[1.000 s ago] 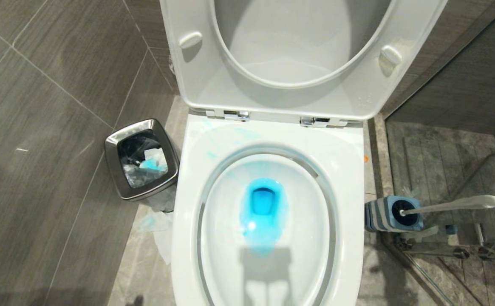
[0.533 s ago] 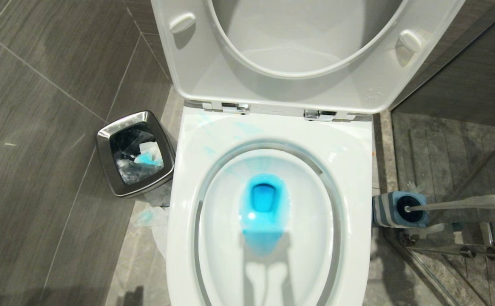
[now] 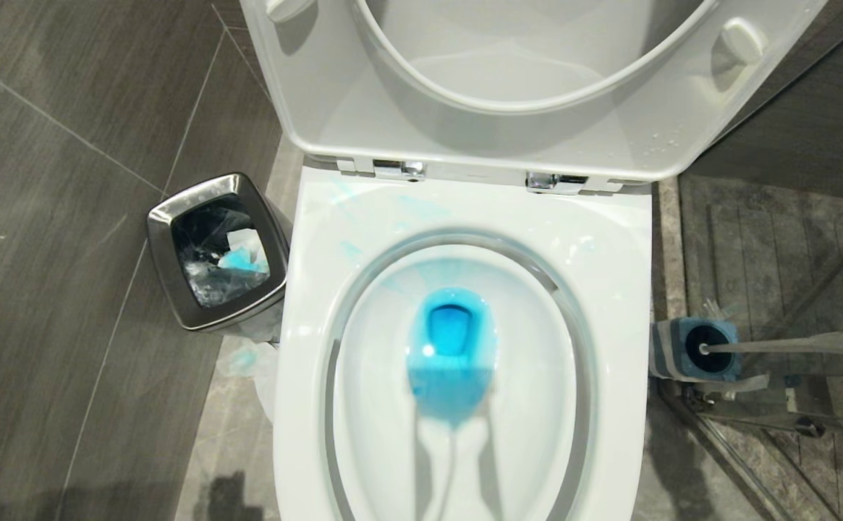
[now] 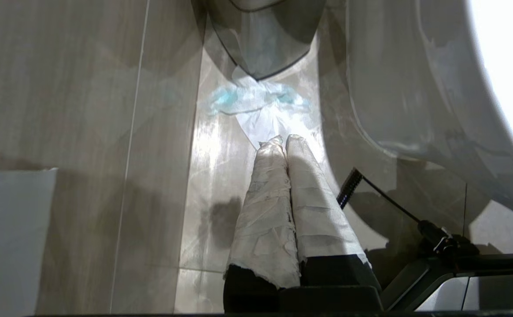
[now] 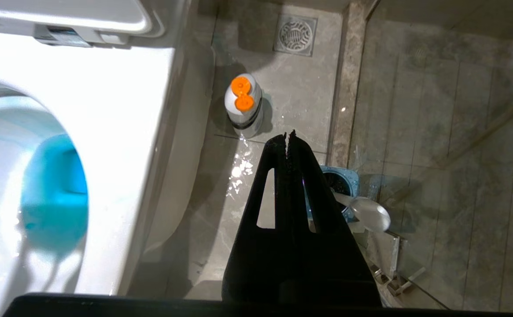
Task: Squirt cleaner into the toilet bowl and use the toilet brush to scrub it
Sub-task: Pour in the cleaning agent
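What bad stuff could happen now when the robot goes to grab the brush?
The brush leans sideways in its holder close against the glass, so a clumsy grab could tip the holder or bump the glass. The bottle stands on the floor just past the right gripper, whose fingers are shut, and could get knocked over. Blue cleaner already streaks the toilet rim, so hard scrubbing might splash more out.

The toilet bowl (image 3: 609, 239) gapes open with seat and lid up, but a steel bin (image 3: 215, 250) and tissue (image 3: 251, 362) crowd its left side, while a bottle (image 5: 244, 105), the toilet brush (image 3: 790, 344) and a glass panel (image 3: 790, 253) narrow the right.
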